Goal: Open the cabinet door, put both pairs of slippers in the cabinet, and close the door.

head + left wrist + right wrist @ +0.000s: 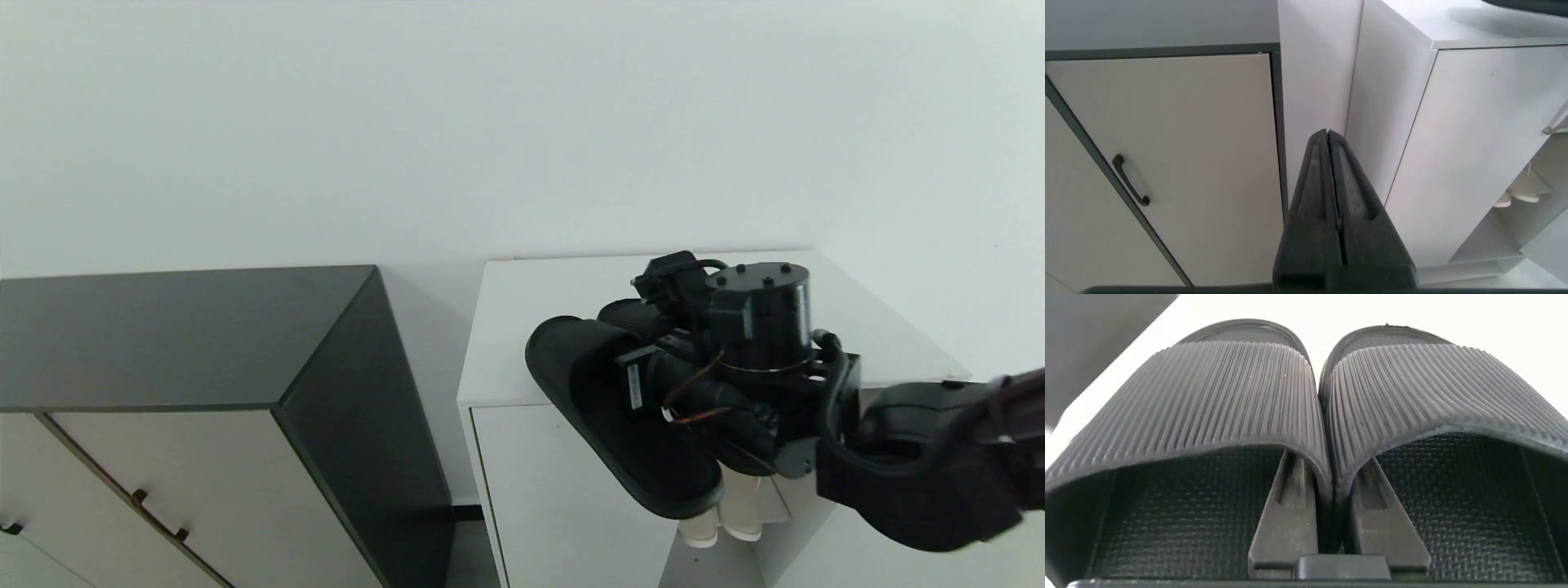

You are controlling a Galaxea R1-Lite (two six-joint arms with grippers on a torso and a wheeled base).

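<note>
The left tool [1327,145] hung low in front of the furniture with its two fingers pressed flat together and nothing between them. It pointed at the gap between the two cabinets.

The right tool [1328,469] was clamped on the black slippers [1241,400]. One finger sat inside each slipper under the ribbed strap, and the two fingers squeezed the inner sides of the pair against each other. In the head view the right arm came in from the lower right. The pair [629,425] hung tilted off the tool, soles turned toward the robot's left, in front of the top front edge of the white cabinet [522,335]. Whether the slippers touched that cabinet could not be told.

Just behind them, the white cabinet stood with a plain white front panel [563,490]. On the side of that panel toward the robot's right, the inside lay open. There the rounded ends of a pale pair of slippers [718,523] showed just below the black pair. In the left wrist view the pale pair [1525,184] rested on a shelf inside.

The dark-topped cabinet [163,335] stood apart to the left, across a narrow gap. Its pale doors were shut and carried small dark handles [1131,180].

A bare white wall [522,122] rose behind both cabinets.
</note>
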